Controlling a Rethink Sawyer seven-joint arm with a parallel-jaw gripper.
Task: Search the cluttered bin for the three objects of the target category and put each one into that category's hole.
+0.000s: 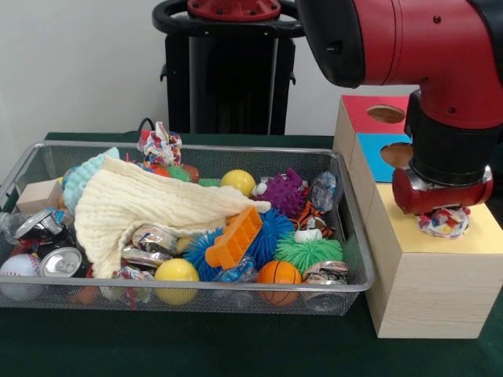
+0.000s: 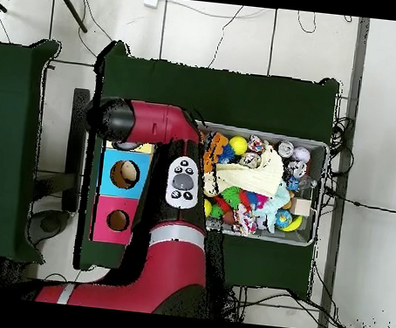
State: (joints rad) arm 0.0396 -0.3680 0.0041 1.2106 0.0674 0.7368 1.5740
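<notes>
My pincer [image 1: 443, 210] hangs over the yellow box [image 1: 428, 275], and a knotted bundle [image 1: 445, 222] of red, blue and white cloth sits right under it, at the box top where the hole should be. The hole itself is hidden under the bundle and my wrist. I cannot tell whether I am gripping the bundle or have let it go, as the red wrist covers that part; overhead, my arm [image 2: 163, 150] hides the yellow box almost entirely. Another bundle [image 1: 160, 146] perches at the far rim of the bin [image 1: 196, 287], beside the cream cloth [image 1: 134, 208] that drapes over much of the clutter. A third I cannot find; it may lie under that cloth or among the spiky balls. I judge these bundles to be light, soft and squashy, not slippery, with loose tails that could snag on the mesh or on the hole's edge. The best hold is across the thick knot in the middle, squeezed firmly, since the cloth gives.
</notes>
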